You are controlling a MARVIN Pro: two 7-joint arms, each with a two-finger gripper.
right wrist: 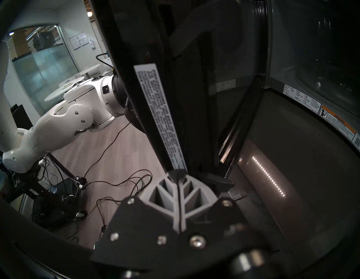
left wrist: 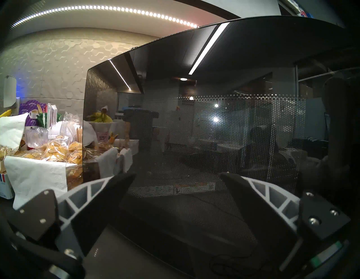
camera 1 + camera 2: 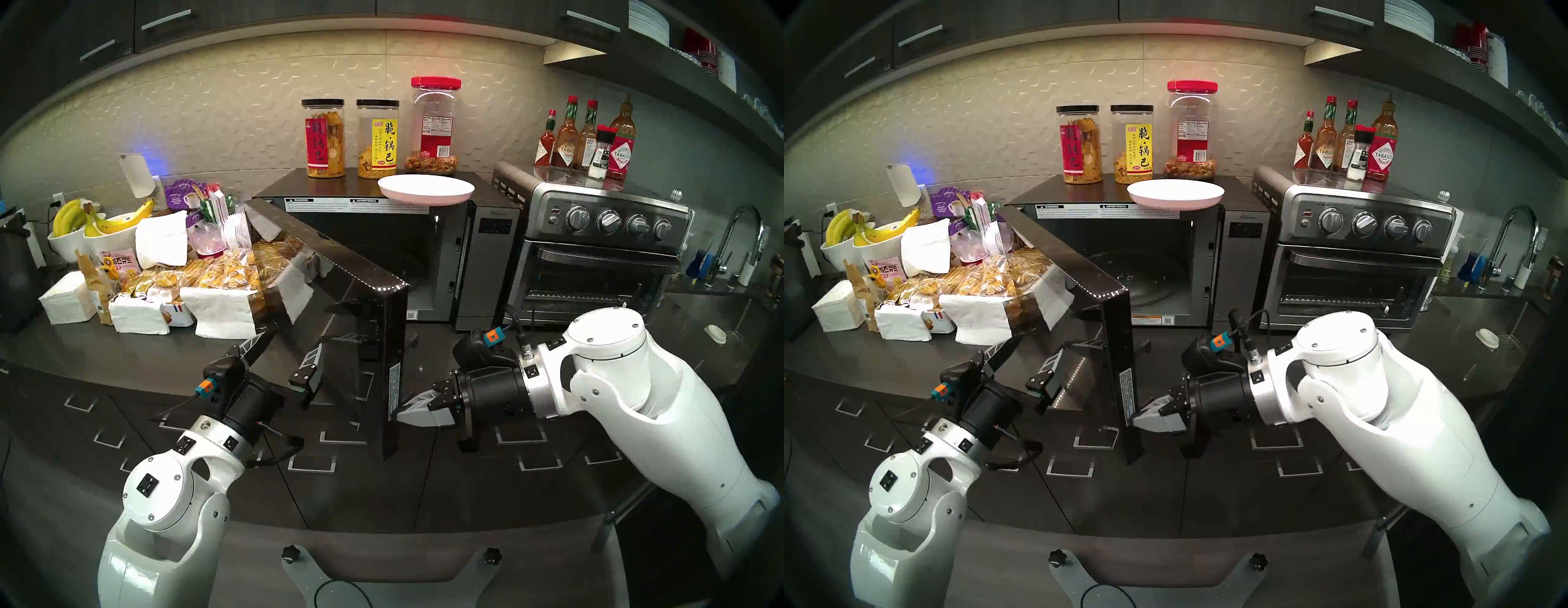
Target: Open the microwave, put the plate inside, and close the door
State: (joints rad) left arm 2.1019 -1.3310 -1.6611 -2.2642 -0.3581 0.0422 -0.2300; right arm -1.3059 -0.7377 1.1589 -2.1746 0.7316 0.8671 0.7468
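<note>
The microwave (image 3: pixel 382 254) stands on the dark counter (image 3: pixel 106 352) with its door (image 3: pixel 339 305) swung well out toward the near side on its left hinge, leaving the cavity and its glass turntable (image 3: pixel 1144 280) exposed. The plate (image 3: pixel 425 190) rests on top of the microwave, at the front right edge, overhanging slightly, just in front of three snack jars (image 3: pixel 377 136). The right gripper (image 3: pixel 403 414) has its jaws pressed together with nothing between them, its fingertips touching the door's free edge low down, beside a white label. The left gripper (image 3: pixel 280 352) hovers just in front of the door's outer glass with its jaws spread wide, holding nothing. A steel toaster oven (image 3: pixel 594 254) stands to the right of the microwave.
</note>
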